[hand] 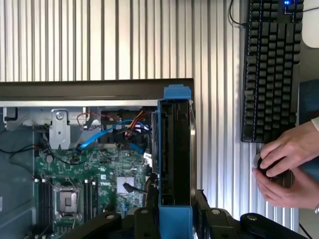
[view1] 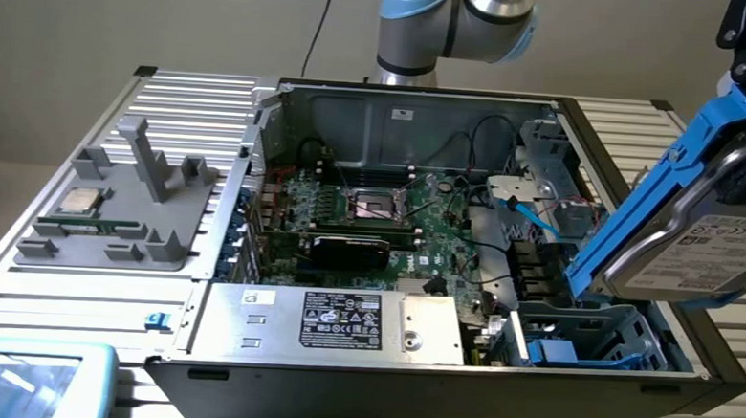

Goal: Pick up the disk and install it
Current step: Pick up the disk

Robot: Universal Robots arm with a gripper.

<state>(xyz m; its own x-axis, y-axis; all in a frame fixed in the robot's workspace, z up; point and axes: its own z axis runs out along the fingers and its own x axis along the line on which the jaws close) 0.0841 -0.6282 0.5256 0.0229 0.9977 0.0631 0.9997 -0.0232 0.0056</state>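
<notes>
Silver-grey and blue-railed, hanging on edge: clamping the disk (view1: 685,240) in the gripper (hand: 174,219), closed narrow onto its end. Holding it tilted above the drive cage (view1: 584,340), at the exterior view's right of the open computer case (view1: 417,94), apparently not touching. Risking a jam by coming down tilted and catching a rail on the cage wall; risking, too, snagging the blue cables (view1: 536,216) nearby. Noting a person's hands (hand: 284,167) outside the case.

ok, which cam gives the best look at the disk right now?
Exterior view: the disk hangs tilted above the computer case at the exterior view's right, white label and blue rail facing the camera. The wrist view gives the disk edge-on, a narrow blue-framed slab clamped in the tool.
</notes>
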